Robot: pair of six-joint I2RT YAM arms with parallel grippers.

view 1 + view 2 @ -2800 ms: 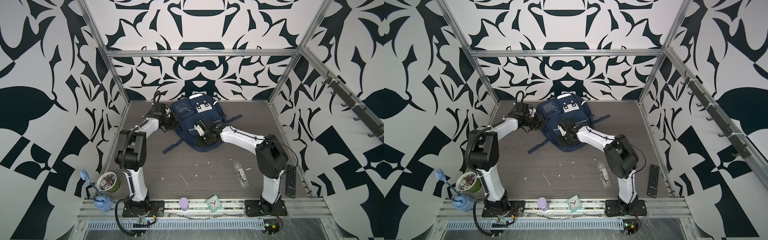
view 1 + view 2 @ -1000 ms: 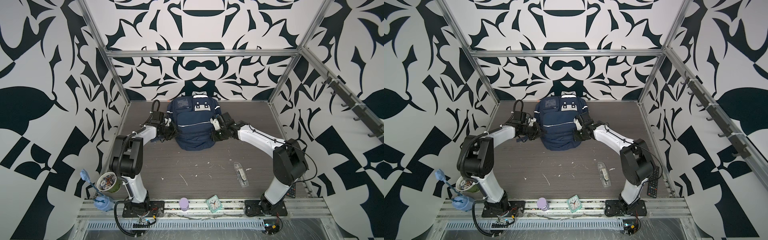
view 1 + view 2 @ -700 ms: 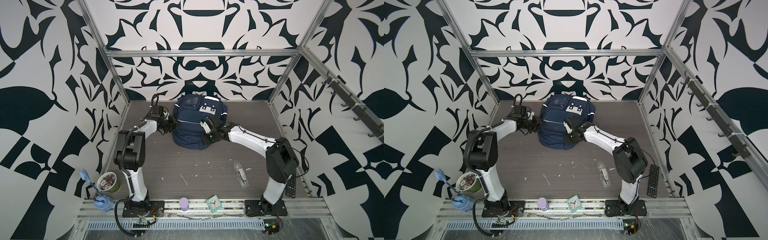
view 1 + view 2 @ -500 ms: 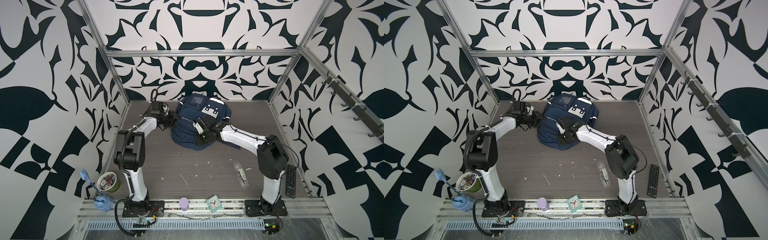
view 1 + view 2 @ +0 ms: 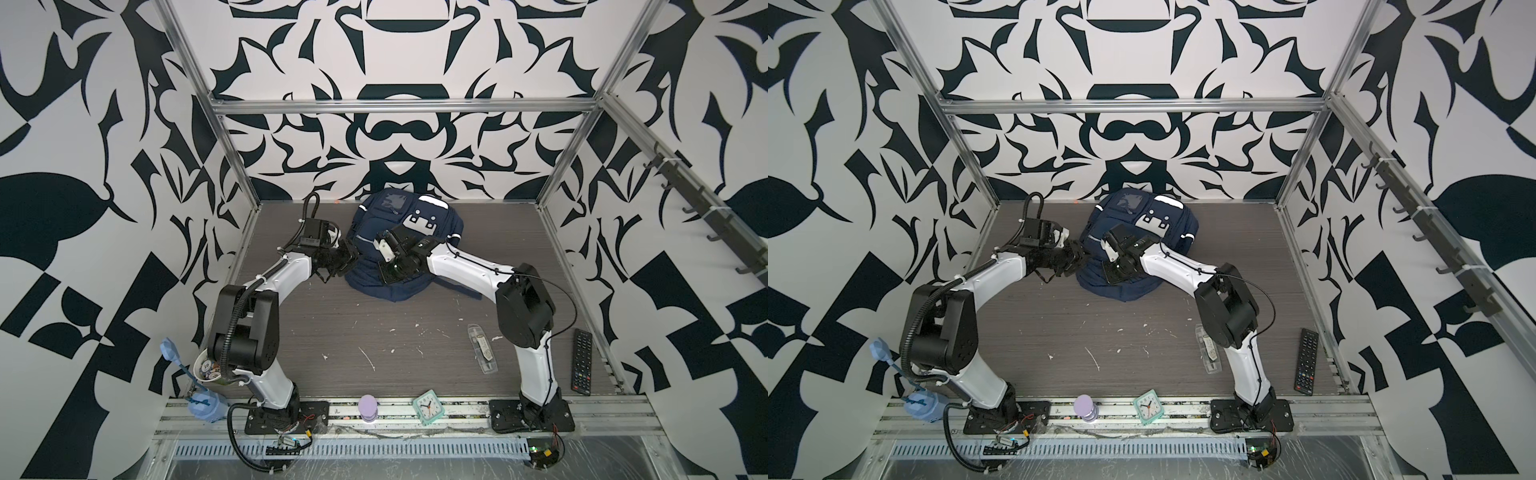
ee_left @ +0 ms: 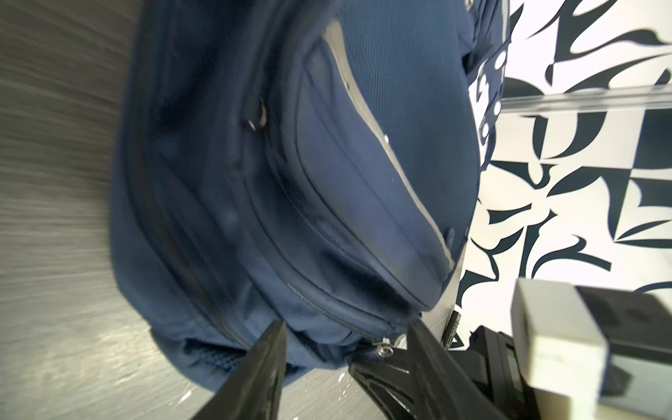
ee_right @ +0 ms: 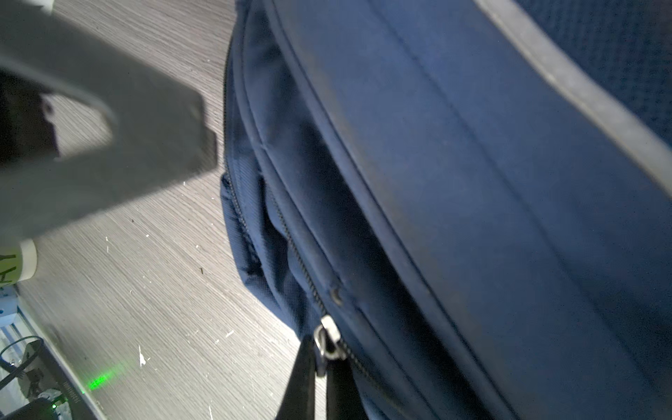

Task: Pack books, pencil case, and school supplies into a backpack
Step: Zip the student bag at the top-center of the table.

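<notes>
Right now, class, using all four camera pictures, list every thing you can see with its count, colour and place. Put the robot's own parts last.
backpack: one, navy with white patches, back centre of the table
table: one, dark grey wood grain, under everything
clear packet: one, transparent with whitish contents, on the table near the right arm
remote control: one, black, table's right edge
alarm clock: one, teal, front rail between the arm bases
purple object: one, lilac, front rail beside the clock
cup: one, white and green, front left corner
pale blue object: one, light blue, beside the cup
zip pull: one gripped, silver, on the backpack
left gripper: one, black, open at the backpack's lower corner
right gripper: one, black, shut on the zip pull
</notes>
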